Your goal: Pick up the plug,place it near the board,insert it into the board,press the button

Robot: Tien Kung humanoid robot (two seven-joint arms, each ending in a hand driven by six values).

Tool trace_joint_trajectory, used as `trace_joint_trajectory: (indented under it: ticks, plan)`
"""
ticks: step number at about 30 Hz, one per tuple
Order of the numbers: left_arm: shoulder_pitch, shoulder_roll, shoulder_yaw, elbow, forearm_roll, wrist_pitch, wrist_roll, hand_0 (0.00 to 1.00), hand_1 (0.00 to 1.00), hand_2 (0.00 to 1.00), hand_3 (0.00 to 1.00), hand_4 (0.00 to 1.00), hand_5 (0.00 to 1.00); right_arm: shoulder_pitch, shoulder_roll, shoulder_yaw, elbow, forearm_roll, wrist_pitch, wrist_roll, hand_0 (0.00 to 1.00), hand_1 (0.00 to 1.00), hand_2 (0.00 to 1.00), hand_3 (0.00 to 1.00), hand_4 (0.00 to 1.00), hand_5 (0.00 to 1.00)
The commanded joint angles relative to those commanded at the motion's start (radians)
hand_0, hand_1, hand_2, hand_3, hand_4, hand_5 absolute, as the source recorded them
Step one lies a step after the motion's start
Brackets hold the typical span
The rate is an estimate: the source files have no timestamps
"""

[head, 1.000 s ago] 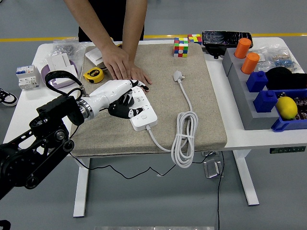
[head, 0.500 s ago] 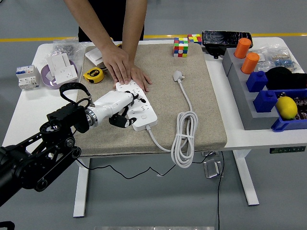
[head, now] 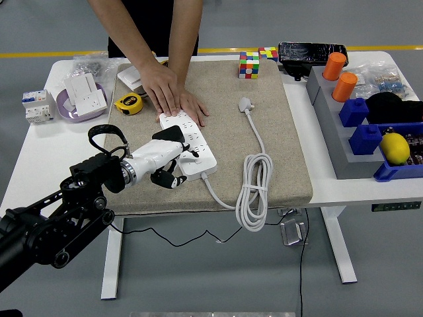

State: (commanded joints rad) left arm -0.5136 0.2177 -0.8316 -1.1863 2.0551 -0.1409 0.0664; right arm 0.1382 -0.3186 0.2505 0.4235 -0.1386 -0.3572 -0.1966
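The white power strip (head: pixel 195 143) lies on the beige mat (head: pixel 277 142), its cable running to a white plug (head: pixel 246 104) that lies loose on the mat to the right. My left hand (head: pixel 168 162), white with black finger pads, is at the strip's near-left corner with its fingers curled, holding nothing. One dark fingertip (head: pixel 191 153) touches the strip's near end. A person's hand (head: pixel 173 98) lies flat on the strip's far end. The right arm is out of view.
The cable coil (head: pixel 254 191) hangs over the mat's front edge. A yellow tape measure (head: pixel 129 104), a purple dish with a white adapter (head: pixel 82 99) and a breaker (head: pixel 36 105) sit at the left. Cubes (head: pixel 250 65) stand at the back and grey and blue bins (head: pixel 360 132) at the right.
My left hand has pulled back down and left off the top of the power strip to its near-left corner. The person's hand has stayed on the strip's far end.
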Motion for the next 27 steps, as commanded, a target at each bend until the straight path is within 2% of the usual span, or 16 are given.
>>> trace_joint_trajectory:
  ticks: [11, 27]
  plan:
    - [-0.008, -0.017, 0.009, 0.029, -0.015, 0.007, -0.001, 0.147, 0.022, 0.145, 0.773, 0.672, 0.002, 0.003, 0.0, 0.0, 0.0, 0.0, 0.0, 0.0, 0.888, 0.808, 0.772, 0.808, 0.998, 0.998]
    - [-0.008, -0.021, 0.011, 0.055, -0.02, 0.011, -0.005, 0.148, 0.023, 0.146, 0.773, 0.671, 0.002, 0.005, 0.001, 0.002, 0.0, 0.0, 0.0, 0.0, 0.888, 0.807, 0.772, 0.808, 0.998, 0.998]
